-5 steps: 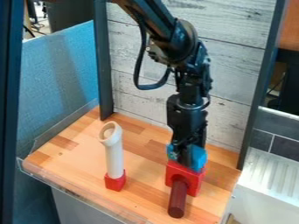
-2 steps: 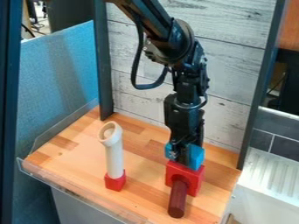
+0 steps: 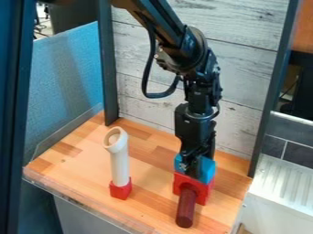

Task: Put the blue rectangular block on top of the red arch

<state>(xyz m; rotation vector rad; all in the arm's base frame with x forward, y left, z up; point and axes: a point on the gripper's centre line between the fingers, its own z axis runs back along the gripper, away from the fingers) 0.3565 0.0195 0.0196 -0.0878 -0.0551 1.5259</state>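
- Far left: blue partition (image 3: 67,87), fabric-like, grainy.
- Next, desk (image 3: 76,157): light wood, strips in mixed tones, glossy, with a clear rim along its left and front edges.
- White tube (image 3: 120,164), smooth, upright, angled round mouth at top; its lower end is at a small red block (image 3: 121,190), can't tell if inside or on top.
- Dark red cylinder (image 3: 186,211), smooth, round-ended, at the front opening of the red arch (image 3: 204,194), pointing toward the camera.
- My gripper (image 3: 194,169), black, is pinching the blue rectangular block (image 3: 208,170) right over the red arch; can't tell if the arch bears it.
- Behind: whitewashed plank wall (image 3: 245,68), visible grain.
- Far right: white ridged surface (image 3: 284,183), dark tiles (image 3: 296,154) above.
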